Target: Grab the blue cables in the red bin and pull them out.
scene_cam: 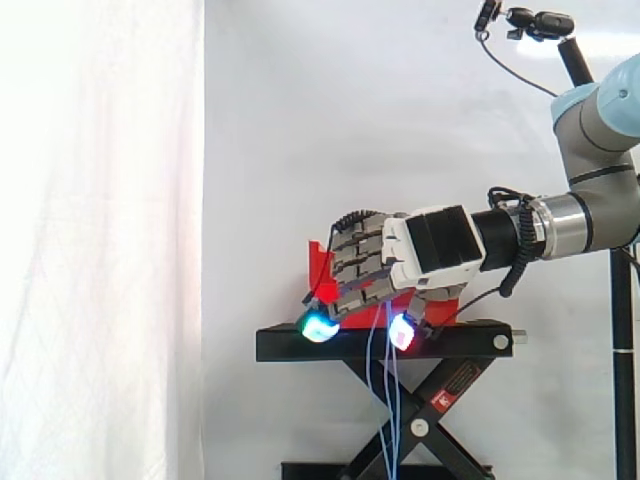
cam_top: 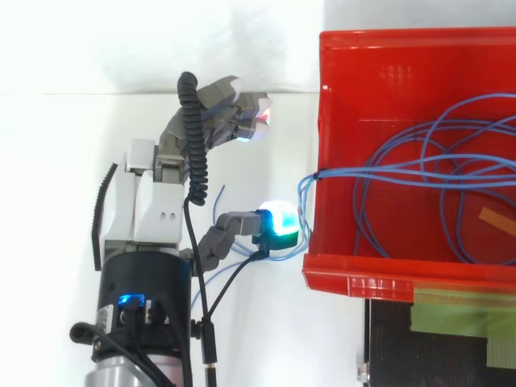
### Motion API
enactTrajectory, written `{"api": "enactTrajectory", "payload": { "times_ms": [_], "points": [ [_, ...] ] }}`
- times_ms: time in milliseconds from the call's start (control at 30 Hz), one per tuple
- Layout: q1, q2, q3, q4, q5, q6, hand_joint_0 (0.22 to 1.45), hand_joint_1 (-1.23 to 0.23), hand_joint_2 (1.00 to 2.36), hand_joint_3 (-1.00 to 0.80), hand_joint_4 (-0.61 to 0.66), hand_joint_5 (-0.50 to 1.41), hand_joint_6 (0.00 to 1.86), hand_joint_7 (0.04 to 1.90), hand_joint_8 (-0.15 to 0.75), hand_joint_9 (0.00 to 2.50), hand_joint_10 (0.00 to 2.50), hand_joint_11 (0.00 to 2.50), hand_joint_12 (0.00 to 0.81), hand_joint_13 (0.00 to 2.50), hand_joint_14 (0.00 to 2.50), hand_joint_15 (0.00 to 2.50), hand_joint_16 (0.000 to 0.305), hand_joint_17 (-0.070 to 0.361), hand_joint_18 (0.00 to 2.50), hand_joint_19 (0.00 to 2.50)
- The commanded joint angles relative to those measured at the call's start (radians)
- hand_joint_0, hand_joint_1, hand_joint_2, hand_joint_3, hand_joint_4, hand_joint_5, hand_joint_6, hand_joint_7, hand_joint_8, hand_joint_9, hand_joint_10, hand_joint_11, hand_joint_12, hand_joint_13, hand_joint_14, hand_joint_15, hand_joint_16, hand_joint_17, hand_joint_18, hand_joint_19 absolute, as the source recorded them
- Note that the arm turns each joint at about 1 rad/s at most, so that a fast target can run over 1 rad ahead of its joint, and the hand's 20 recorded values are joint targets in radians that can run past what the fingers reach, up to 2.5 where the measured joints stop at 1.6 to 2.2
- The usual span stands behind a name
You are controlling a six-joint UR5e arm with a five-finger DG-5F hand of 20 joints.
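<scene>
The robot's hand (scene_cam: 430, 250) reaches in level from 3 o'clock in the side view, bent downward over the black metal scissor stand (scene_cam: 290, 345). Behind it, at its 9 o'clock, stands the red plastic bin (scene_cam: 320, 262), which sits on the stand's top.

In the top view the hand (cam_top: 153, 201) lies outside the bin (cam_top: 355, 278), at the bin's 9 o'clock, with the arm coming up from 6 o'clock. Most of the thin blue cables (cam_top: 339, 172) lie in loose loops on the bin's floor, toward its 3 o'clock side. A bundle of strands runs across to the 9 o'clock wall and drops over its rim just beside the hand. A short blue loop shows against the hand itself.

From the side, these cables (scene_cam: 388, 400) come out from under the hand and hang toward 6 o'clock, in front of the stand's top and its crossed legs.

The strands seem to pass through the hand, but whether it has closed on them or they merely drape there I cannot tell.

A white curtain (scene_cam: 100, 200) hangs to the left of the work.
</scene>
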Motion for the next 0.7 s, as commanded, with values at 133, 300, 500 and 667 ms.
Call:
{"api": "enactTrajectory", "payload": {
  "times_ms": [133, 300, 500, 667],
  "points": [
    [-0.001, 0.000, -0.014, -0.015, 0.002, 0.000, 0.77, -1.03, 1.00, -1.00, 0.03, 0.52, 0.01, 0.43, 0.226, 0.73, 0.02, 0.91, 0.337, 0.65, 0.02, 0.60, 0.046, 0.104, 0.47, 0.48],
    [-0.006, 0.000, -0.015, -0.013, 0.003, 0.002, 0.77, -1.03, 1.00, -1.00, 0.04, 0.52, 0.01, 0.43, 0.229, 0.73, 0.02, 0.90, 0.339, 0.65, 0.02, 0.59, 0.046, 0.104, 0.47, 0.47],
    [-0.009, 0.000, -0.015, -0.013, 0.000, 0.000, 0.77, -1.03, 1.00, -1.00, 0.04, 0.52, 0.01, 0.43, 0.229, 0.73, 0.02, 0.89, 0.340, 0.65, 0.02, 0.59, 0.046, 0.104, 0.47, 0.47],
    [-0.009, 0.000, -0.015, -0.013, 0.000, 0.000, 0.77, -1.03, 1.00, -1.00, 0.04, 0.52, 0.01, 0.43, 0.227, 0.73, 0.02, 0.90, 0.340, 0.66, 0.02, 0.59, 0.046, 0.104, 0.47, 0.48]
  ]
}}
